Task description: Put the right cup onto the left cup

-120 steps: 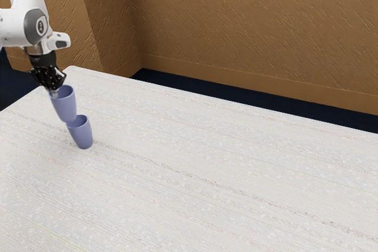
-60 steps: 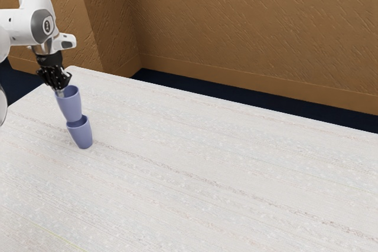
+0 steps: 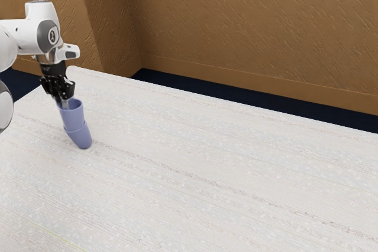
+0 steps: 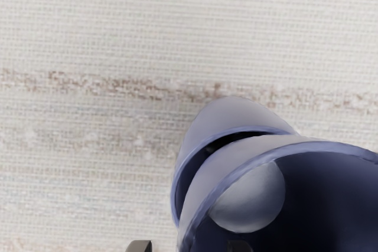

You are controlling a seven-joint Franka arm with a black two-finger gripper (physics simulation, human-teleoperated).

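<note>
Gripper [image 3: 65, 105]: at upper cup's rim, pointing down; fingers [image 4: 140, 246] astride the cup's wall, one inside, one outside, closed to the wall's thickness w/ the wall pinched betw. them.
Upper cup [image 3: 74, 116]: directly below the gripper, held at the rim on the ext. view's left side; mouth up, lower part inside the lower cup.
Lower cup [image 3: 81, 139]: under the upper cup, further below the gripper; base on table, rim around the upper cup's lower part; prob. leaning a bit, though the ext. view is too small to be sure.
Cup fit: partial; dark crescent gap betw. the two walls on one side in wrist view, upper cup's rim well above lower cup's.
Arm [image 3: 20, 35]: white, enters from ext. view's left.
Table [image 3: 207, 146]: pale, streaked, beneath both cups.
</note>
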